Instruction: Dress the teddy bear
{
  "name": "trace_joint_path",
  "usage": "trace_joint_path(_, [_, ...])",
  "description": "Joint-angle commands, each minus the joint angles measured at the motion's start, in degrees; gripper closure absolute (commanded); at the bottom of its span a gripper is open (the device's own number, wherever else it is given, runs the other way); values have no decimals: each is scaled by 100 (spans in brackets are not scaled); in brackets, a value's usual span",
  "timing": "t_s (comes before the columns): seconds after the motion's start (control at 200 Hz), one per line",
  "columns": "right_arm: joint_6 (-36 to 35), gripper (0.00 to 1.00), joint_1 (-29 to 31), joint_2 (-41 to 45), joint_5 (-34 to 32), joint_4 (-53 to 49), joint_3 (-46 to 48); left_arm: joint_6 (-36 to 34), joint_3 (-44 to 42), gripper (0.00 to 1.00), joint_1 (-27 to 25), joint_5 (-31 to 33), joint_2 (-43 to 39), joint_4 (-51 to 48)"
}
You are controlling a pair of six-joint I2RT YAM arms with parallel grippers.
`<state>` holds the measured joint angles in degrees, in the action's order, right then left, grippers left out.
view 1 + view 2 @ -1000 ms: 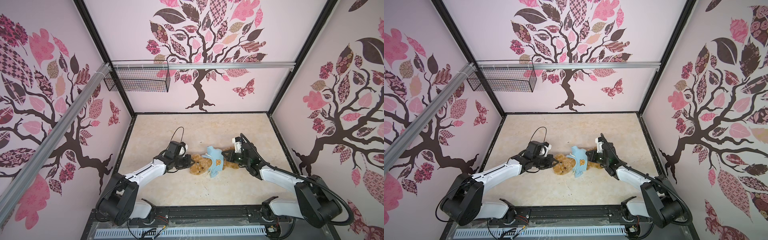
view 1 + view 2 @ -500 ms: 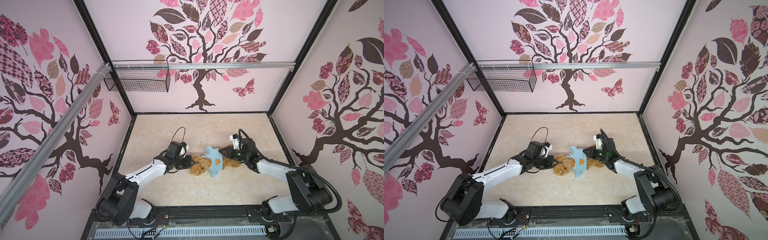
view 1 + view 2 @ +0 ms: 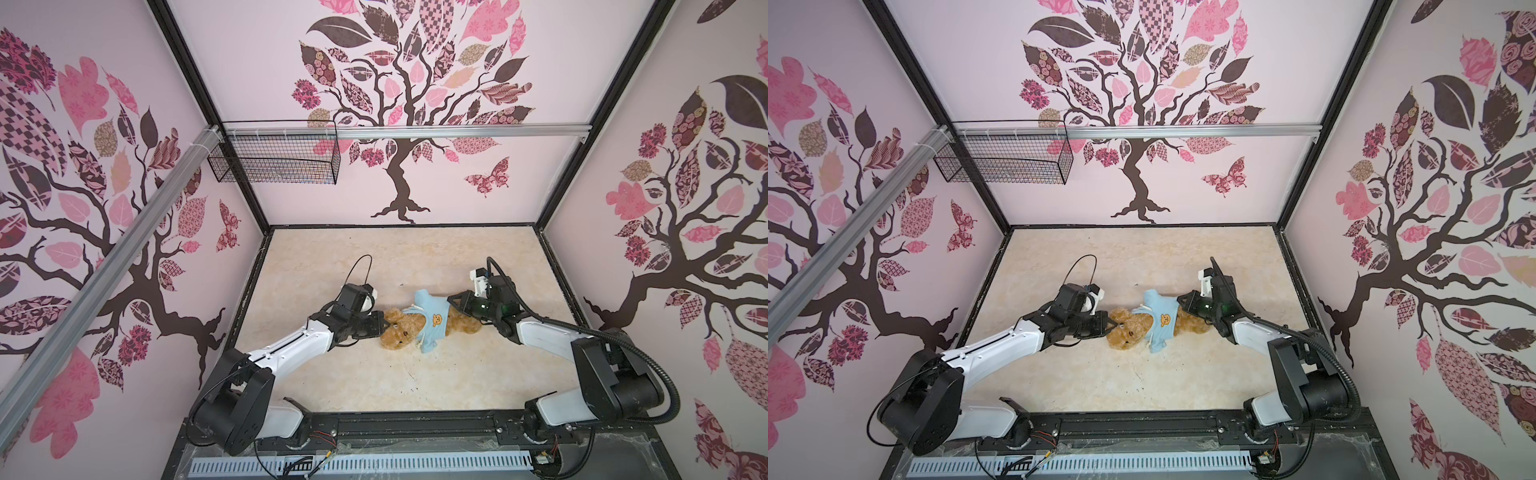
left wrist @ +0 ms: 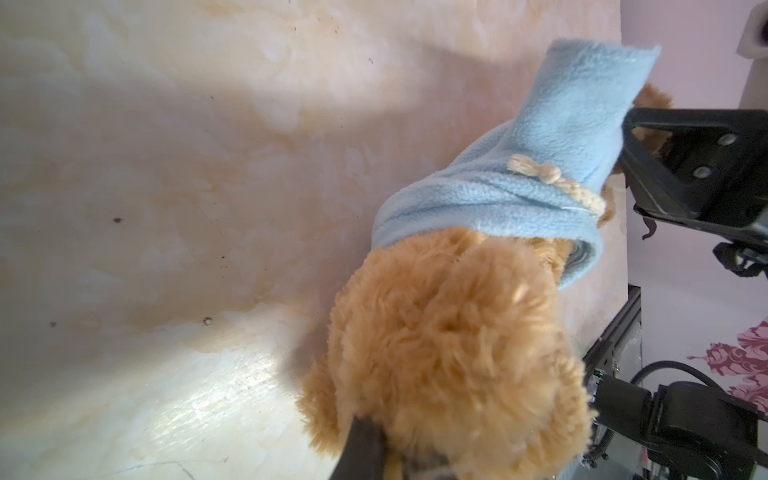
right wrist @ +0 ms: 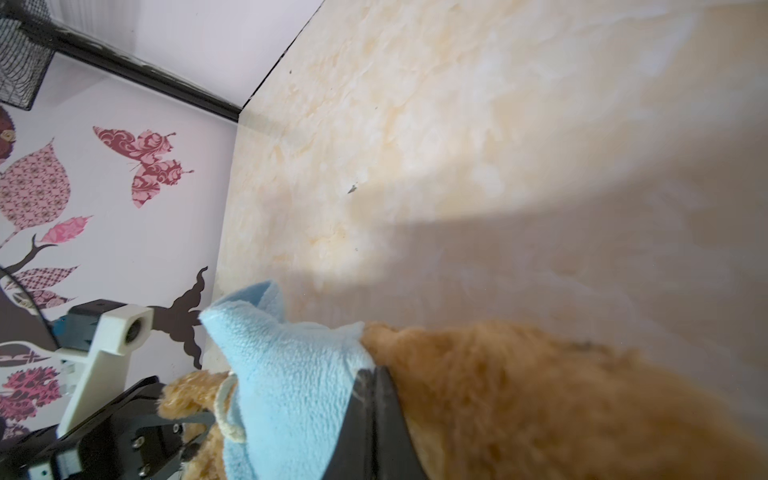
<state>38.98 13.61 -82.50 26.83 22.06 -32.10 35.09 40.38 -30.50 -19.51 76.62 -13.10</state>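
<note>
The teddy bear [image 3: 401,332] lies on the table [image 3: 374,386] near its middle, head toward my left and legs toward my right. The shirt [image 3: 432,322] sits on its trunk. My left gripper [image 3: 381,325] touches the bear's head, and my right gripper [image 3: 451,300] is at the shirt's leg-side edge. The basket [image 3: 274,162] hangs on the back wall, behind and left.

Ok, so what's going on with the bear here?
Two robot arms are dressing a teddy bear that lies on the table, head toward the left arm. The left gripper is shut on the bear's head. The right gripper is shut on the hem of the light-blue shirt, near the bear's legs. The shirt is already over the head and covers the torso; whether the arms are through the sleeves is hard to tell.
</note>
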Motion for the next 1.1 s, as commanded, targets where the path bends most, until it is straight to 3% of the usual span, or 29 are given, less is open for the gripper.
trace_joint_path(0.0, [64, 100, -432, 336, -776, 100, 143, 229, -412, 100, 181, 615, -318, -368])
trace_joint_path(0.155, [99, 100, -300, 61, -196, 187, 55, 238, -275, 100, 185, 75, -88, -221])
trace_joint_path(0.32, [-5, 100, -51, -43, -168, 241, 110, 761, -150, 100, 191, -476, 104, 207])
trace_joint_path(0.435, [-564, 100, -66, 116, -292, -373, -165, 945, 0, 100, 335, -537, 148, 154])
trace_joint_path(0.59, [-907, 72, 132, 715, -589, -991, -269, 856, 172, 100, 415, -841, 513, 36])
trace_joint_path(0.815, [-1267, 68, 1072, 1690, -877, -1078, 125, 948, 235, 100, 415, -1065, 854, 255])
trace_joint_path(0.92, [-1348, 69, 1592, 1387, -933, -802, 81, 865, 339, 89, 414, -1043, 796, 184])
trace_joint_path(1.095, [-1489, 68, 1617, 147, -851, -734, -712, 662, 321, 63, 439, -890, 504, -8])
